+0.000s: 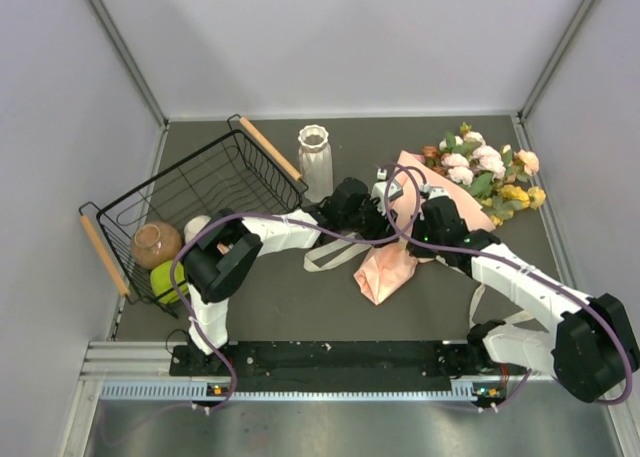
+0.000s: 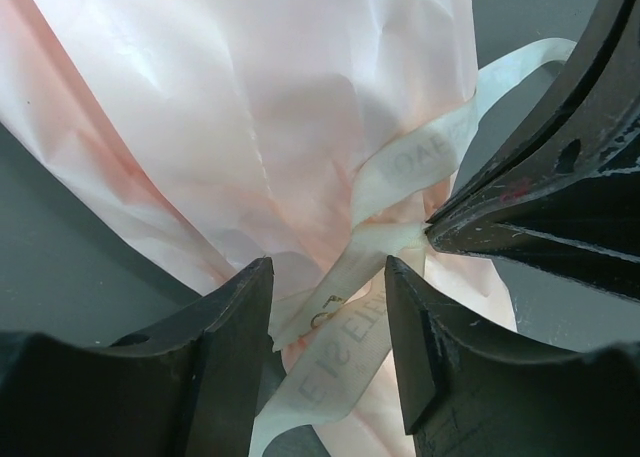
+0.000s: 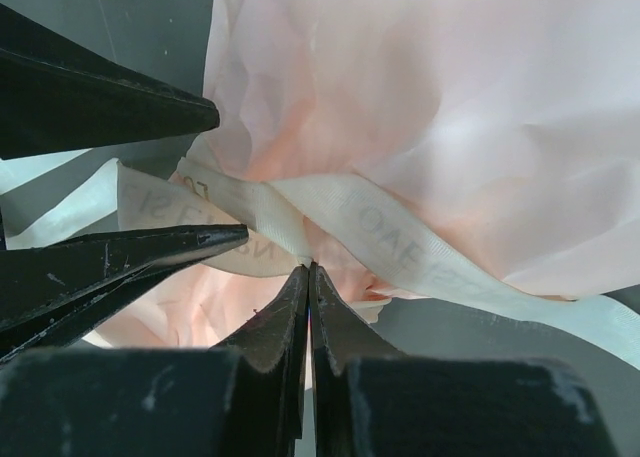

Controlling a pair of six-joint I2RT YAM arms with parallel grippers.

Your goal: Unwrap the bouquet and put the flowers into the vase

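Two left fingers (image 2: 225, 362) stand apart astride the bouquet's (image 2: 250, 97) ribbon knot (image 2: 385, 235); right fingers (image 3: 282, 327), pressed together, touch it

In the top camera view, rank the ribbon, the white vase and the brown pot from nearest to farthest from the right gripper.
1. ribbon: pinched at the tips of the right gripper, on the pink wrap at mid-table.
2. white vase: farther back and to the left, beside the basket.
3. brown pot: far left, inside the wire basket.
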